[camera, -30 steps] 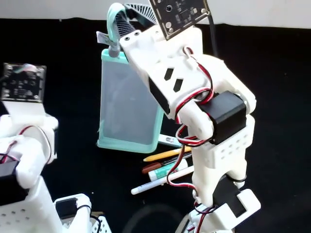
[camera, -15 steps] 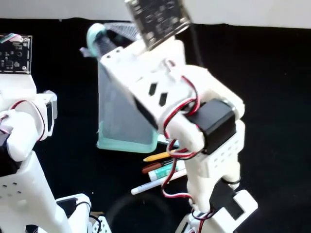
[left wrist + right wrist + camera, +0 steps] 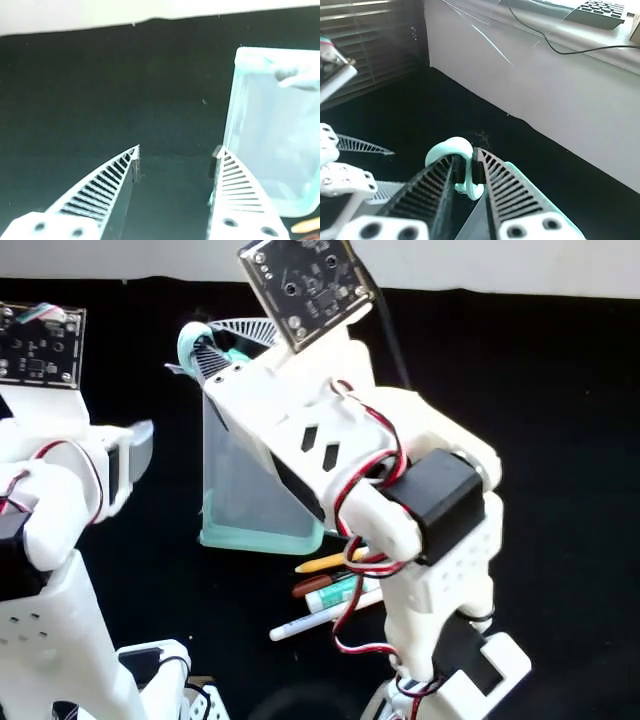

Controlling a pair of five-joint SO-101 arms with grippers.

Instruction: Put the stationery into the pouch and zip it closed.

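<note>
The right gripper (image 3: 466,155) is clenched on the mint-green loop (image 3: 445,147) at the top end of the pouch (image 3: 250,490). Its two ribbed fingers (image 3: 505,185) are pressed nearly together, with the loop's band pinched between their tips. In the high view this grip sits in the upper left of the frame, just under the right arm's wrist camera board. The translucent pouch with its mint border runs down from it towards the centre left. The pouch's lower edge ends just above the stationery. Whether the zip is open or closed cannot be told.

The left gripper (image 3: 176,155) is released. Its fingers (image 3: 100,192) are spread wide with only the black table (image 3: 560,440) between them, and they grasp nothing. In the left wrist view the pouch's side edge lies just beside one fingertip, and whether they touch cannot be told.

The stationery lies outside the pouch on the table, in the lower centre of the high view, partly hidden behind the right arm's red and black wires. A yellow pencil (image 3: 325,563) lies closest to the pouch's lower edge. Below it are a brown pen (image 3: 312,586) and a green marker (image 3: 338,592), and lowest is a white pen (image 3: 305,624). All four lie roughly parallel and close together.
</note>
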